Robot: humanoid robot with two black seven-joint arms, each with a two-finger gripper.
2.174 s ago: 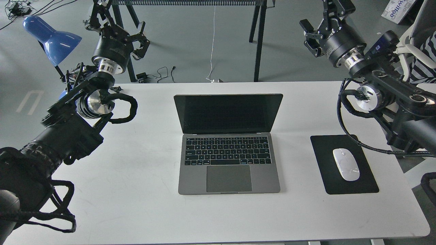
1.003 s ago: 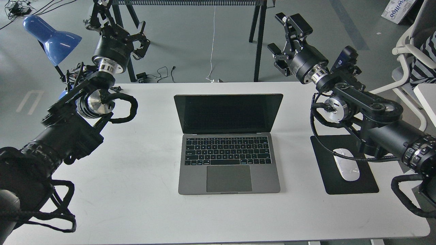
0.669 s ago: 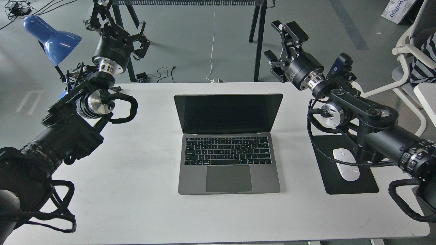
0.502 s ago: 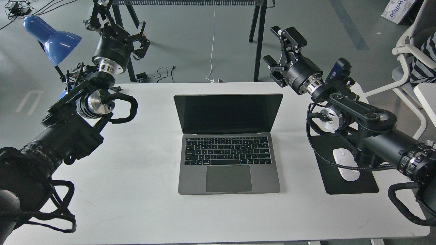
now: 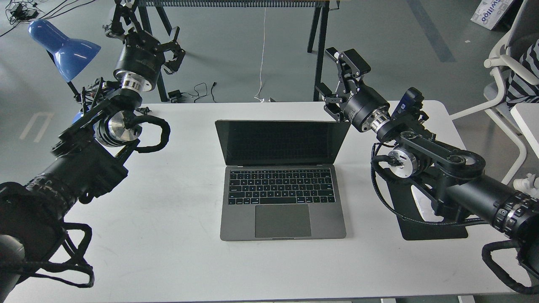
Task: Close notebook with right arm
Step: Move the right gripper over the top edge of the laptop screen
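The notebook (image 5: 283, 202) is a space-grey laptop in the middle of the white table (image 5: 177, 252). It stands open, its black screen (image 5: 281, 142) upright and facing me. My right arm (image 5: 425, 160) reaches in from the right. Its gripper (image 5: 337, 78) is open and empty, just behind and above the screen's top right corner, touching it and starting to push it forward. My left gripper (image 5: 145, 31) is raised at the far left, near the blue lamp, fingers apart and empty.
A black mouse pad (image 5: 425, 229) with a white mouse (image 5: 421, 202) lies right of the notebook, mostly under my right arm. A blue lamp (image 5: 63, 48) stands at the table's back left corner. A black table frame (image 5: 318, 46) stands behind.
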